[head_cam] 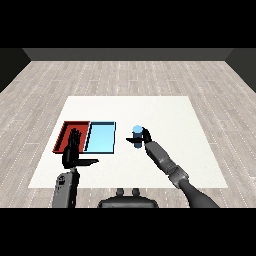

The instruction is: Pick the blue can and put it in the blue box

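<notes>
the blue can (137, 132) stands upright on the white table (165, 115), to the right of the light blue tray (101, 137) and clearly outside it, with a strip of bare table between the two. the right hand (144, 138) is wrapped round the can: black fingers (131, 140) curl across its lower front while the rest of the hand sits against its right side, so only the can's rounded top and upper wall show above the hand. whether the can's base rests on the table or is raised just off it cannot be told from this angle. the right forearm (162, 159) runs from the lower right corner up and leftward to that hand. the light blue tray lies side by side with the red tray (67, 131), their long edges touching, the red one on the left. the left hand (73, 150) is raised in front of the red tray, palm down and flat, its fingers (75, 136) straight and pointing away from the robot, the thumb (89, 161) stuck out to the right; it grips nothing and overlaps the near edge of the red tray in the view. the left forearm (66, 189) rises almost straight up from the lower left. the wooden floor (130, 75) lies beyond the table's far edge
</notes>
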Controlling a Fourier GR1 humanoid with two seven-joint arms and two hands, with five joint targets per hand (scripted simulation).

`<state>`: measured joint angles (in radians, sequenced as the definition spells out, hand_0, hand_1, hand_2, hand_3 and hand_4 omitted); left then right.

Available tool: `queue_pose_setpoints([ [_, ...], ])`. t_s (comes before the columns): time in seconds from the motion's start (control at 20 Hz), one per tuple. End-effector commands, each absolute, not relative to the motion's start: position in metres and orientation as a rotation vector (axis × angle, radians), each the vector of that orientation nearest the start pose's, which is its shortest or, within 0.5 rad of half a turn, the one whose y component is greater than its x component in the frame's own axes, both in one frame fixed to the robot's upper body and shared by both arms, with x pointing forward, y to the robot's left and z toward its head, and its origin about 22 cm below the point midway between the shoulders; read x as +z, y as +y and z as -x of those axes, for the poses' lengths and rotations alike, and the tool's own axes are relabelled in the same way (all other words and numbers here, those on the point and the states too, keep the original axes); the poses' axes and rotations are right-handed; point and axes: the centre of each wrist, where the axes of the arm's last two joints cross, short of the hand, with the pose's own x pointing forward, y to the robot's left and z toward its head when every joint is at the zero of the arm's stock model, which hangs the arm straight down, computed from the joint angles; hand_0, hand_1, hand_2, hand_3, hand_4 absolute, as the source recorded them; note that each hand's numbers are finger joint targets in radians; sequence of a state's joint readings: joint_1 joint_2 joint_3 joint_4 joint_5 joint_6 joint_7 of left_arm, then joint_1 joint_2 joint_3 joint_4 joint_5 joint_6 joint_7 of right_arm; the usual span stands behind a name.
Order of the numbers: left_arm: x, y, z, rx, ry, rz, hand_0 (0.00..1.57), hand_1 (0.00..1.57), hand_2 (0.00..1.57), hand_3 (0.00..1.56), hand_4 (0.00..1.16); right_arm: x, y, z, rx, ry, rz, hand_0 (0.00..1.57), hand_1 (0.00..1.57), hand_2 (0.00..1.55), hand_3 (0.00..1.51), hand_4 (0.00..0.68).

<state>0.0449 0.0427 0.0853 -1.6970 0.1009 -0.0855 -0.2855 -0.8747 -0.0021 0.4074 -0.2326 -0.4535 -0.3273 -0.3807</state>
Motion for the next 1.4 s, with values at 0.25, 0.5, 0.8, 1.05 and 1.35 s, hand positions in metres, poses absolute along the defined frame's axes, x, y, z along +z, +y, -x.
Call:
queue_pose_setpoints([
  [0.25,0.02,0.239,-0.236,0.02,-1.948,0.061,0.0,0.0,0.0,0.0,0.0,-0.018,-0.131,-0.393,0.308,-1.544,0.056,1.49,1.49,1.46,1.4,0.562],
  [0.5,0.024,0.24,-0.241,-0.028,-1.924,0.099,0.0,0.0,0.0,0.0,0.0,-0.004,-0.14,-0.382,0.328,-1.622,0.053,1.53,1.53,1.48,1.41,0.571],
  [0.8,0.051,0.175,-0.25,-0.118,-1.909,0.146,0.0,0.0,0.0,0.0,0.0,0.032,-0.175,-0.376,0.286,-1.708,0.075,1.51,1.51,1.48,1.41,0.587],
  [1.05,0.035,0.163,-0.27,-0.128,-1.858,0.153,0.0,0.0,0.0,0.0,0.0,0.053,-0.191,-0.33,0.291,-1.765,0.059,1.5,1.5,1.47,1.4,0.59],
  [1.35,0.04,0.152,-0.267,-0.124,-1.858,0.185,0.0,0.0,0.0,0.0,0.0,0.07,-0.134,-0.324,0.269,-1.8,0.042,1.5,1.5,1.47,1.4,0.596],
])
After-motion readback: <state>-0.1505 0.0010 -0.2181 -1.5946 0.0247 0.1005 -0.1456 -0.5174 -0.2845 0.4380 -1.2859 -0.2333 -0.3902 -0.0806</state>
